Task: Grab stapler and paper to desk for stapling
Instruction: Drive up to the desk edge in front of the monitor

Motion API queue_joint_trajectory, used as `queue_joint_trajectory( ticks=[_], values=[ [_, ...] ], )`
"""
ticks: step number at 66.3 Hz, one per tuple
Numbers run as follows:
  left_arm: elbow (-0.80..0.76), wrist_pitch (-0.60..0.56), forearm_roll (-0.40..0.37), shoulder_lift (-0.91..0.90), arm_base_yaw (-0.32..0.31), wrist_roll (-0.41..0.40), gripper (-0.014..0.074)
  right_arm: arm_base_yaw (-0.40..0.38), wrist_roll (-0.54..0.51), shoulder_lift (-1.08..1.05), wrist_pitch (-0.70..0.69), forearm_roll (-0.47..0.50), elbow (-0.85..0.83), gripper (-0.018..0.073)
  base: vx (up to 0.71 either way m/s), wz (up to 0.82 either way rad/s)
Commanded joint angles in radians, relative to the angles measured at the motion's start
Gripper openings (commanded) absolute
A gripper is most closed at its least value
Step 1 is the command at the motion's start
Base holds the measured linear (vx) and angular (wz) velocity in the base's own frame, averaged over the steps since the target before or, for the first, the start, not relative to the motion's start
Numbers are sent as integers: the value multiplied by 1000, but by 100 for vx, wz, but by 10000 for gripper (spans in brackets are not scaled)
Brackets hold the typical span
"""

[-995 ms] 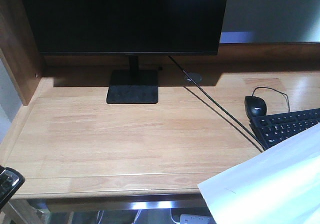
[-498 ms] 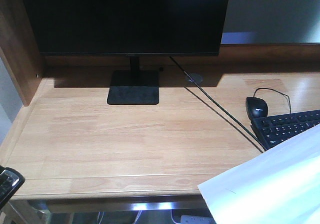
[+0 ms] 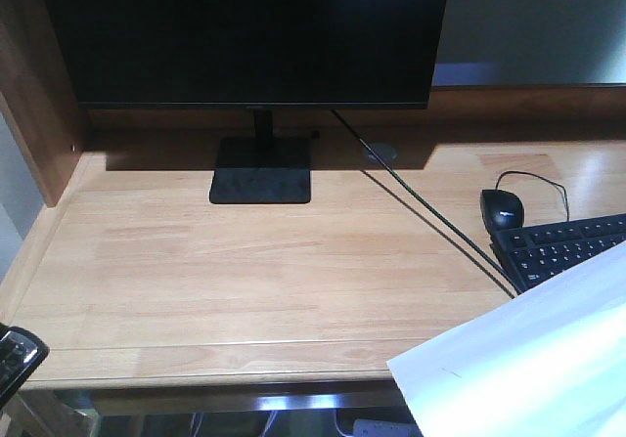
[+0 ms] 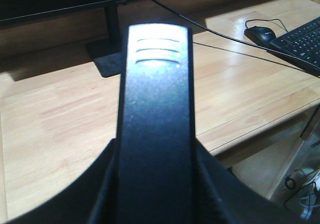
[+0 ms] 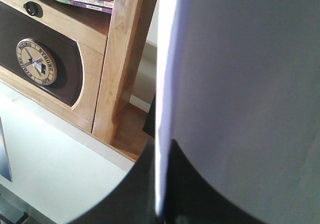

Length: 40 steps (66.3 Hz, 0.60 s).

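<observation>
Nearest of all, the left claw (image 4: 156, 181) is clamped narrow on the stapler (image 4: 155, 83). Dark fingers (image 4: 102, 189) press it from both sides. The stapler's ridged end points toward the monitor (image 3: 245, 36), and it is held on the near side of the monitor's stand.

The right claw (image 5: 161, 194) is closed on the paper (image 5: 240, 83) and pinches the sheet close to its edge. In the front view the paper (image 3: 528, 369) sits to the near right of the monitor. It is tilted, its corner overlaps the front lip of the counter (image 3: 245, 271), and it hides the near part of the keyboard (image 3: 562, 246).

Farther in, the keyboard lies to the right of the monitor, with the mouse (image 3: 501, 207) just beyond it on the monitor's side. A thin cable (image 3: 421, 207) runs across the counter from under the monitor toward the keyboard.

Farthest back, the monitor stands on its flat stand near the counter's raised rear edge, and its screen is dark.

The right wrist view also shows a wooden shelving unit (image 5: 117, 73) with a round badge (image 5: 36, 61) on a dark panel. Where the unit stands relative to the monitor cannot be told.
</observation>
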Motion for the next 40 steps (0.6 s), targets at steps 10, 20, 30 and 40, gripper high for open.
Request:
queue_joint_trajectory(
  ticks=[10, 20, 30, 40],
  values=[
    [-30, -116, 0, 9, -6, -2, -7, -1, -3, 12, -74, -10, -30, -5, 0, 0],
    [-30, -116, 0, 9, -6, -2, -7, -1, -3, 12, -74, -10, -30, -5, 0, 0],
    [-30, -116, 0, 9, -6, -2, -7, -1, -3, 12, -75, -10, -30, -5, 0, 0],
    [-30, -116, 0, 9, -6, -2, -7, -1, -3, 12, -75, -10, -30, -5, 0, 0]
  ],
)
